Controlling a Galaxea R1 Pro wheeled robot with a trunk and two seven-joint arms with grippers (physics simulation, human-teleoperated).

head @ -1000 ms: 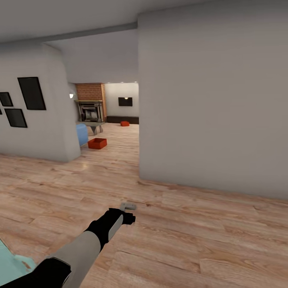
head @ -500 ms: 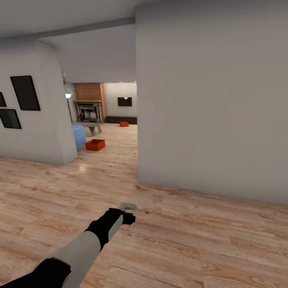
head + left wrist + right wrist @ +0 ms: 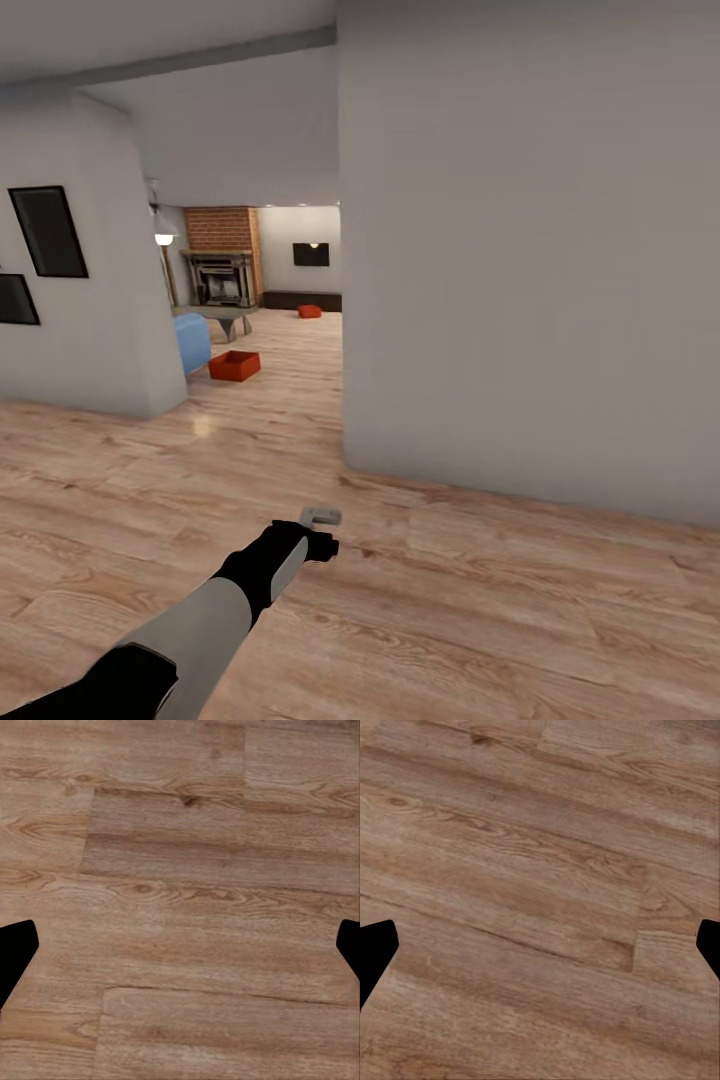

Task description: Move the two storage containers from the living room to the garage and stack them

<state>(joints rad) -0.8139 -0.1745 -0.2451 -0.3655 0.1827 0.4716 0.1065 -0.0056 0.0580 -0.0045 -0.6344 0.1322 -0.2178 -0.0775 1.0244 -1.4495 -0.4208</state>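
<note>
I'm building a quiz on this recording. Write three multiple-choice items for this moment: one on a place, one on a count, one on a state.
1. Where is the nearer storage container?
A. on the wood floor beside the blue sofa
B. on the grey low table
C. in the left gripper

2. How many orange-red storage containers show in the head view?
A. one
B. two
C. three

3. How do the left gripper's fingers stand?
A. shut on a container
B. apart, with bare floor between
C. shut on nothing

Key: 1 A, the nearer storage container sits on planks next to the blue sofa. 2 B, a farther storage container lies deeper in the living room. 3 B, the left gripper shows its fingertips at the picture's opposite edges.
</note>
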